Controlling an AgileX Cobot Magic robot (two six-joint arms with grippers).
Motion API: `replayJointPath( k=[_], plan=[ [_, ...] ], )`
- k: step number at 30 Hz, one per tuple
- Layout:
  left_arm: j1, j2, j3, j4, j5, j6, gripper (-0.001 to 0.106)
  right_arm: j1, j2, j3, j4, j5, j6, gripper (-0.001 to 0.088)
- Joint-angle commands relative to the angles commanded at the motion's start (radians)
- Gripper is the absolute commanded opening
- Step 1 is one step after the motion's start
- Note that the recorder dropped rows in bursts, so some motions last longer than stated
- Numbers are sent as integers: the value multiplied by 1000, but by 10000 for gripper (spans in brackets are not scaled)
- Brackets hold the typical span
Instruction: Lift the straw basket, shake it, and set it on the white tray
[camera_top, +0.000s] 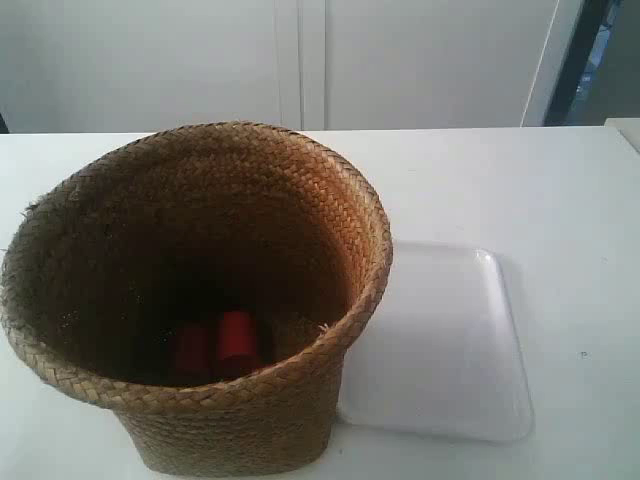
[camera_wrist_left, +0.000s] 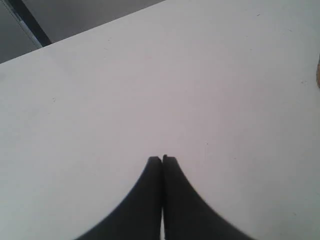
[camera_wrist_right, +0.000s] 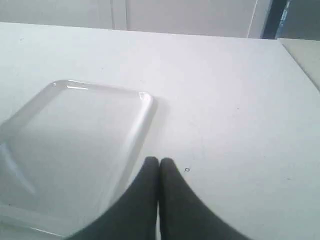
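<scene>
Left gripper (camera_wrist_left: 162, 159) and right gripper (camera_wrist_right: 159, 160) sit pressed together, empty, so I should spread both and pinch the straw basket (camera_top: 300, 200) evenly at opposite rim sides.

Dim red items (camera_top: 225, 345) inside the straw basket (camera_top: 200, 215) cannot be identified.

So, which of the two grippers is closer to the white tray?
The right gripper: its wrist view shows the white tray just beside its shut tips. The left gripper sees no tray, mostly bare table.
</scene>
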Motion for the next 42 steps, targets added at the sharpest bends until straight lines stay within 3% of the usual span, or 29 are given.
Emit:
replayJointPath(
  k=[3,6,8,12,16,19,23,28,32,36,39,42],
  plan=[
    [0,0,0,-28,-27,-18,0,0,0,0,2,0,0,0],
    [0,0,0,-206,-126,-139,0,0,0,0,35,-137,58,0],
    [0,0,0,-255,-167,-174,0,0,0,0,49,-251,132,0],
    [0,0,0,-266,-215,-178,0,0,0,0,49,-410,152,0],
    [0,0,0,-286,-297,-256,0,0,0,0,49,-464,152,0],
    [0,0,0,-286,-402,-294,0,0,0,0,49,-491,154,0],
    [0,0,0,-290,-650,-304,0,0,0,0,49,-544,174,0],
    [0,0,0,-290,-863,-395,0,0,0,0,49,-749,240,0],
    [0,0,0,-287,-871,-440,0,0,0,0,49,-835,345,0],
    [0,0,-16,-309,-857,-500,0,0,0,0,78,-888,353,0],
    [0,0,-108,-411,-819,-497,0,0,0,-2,145,-1069,394,0],
    [0,22,-240,-438,-816,-497,0,0,0,-114,184,-1072,394,0]
  ],
)
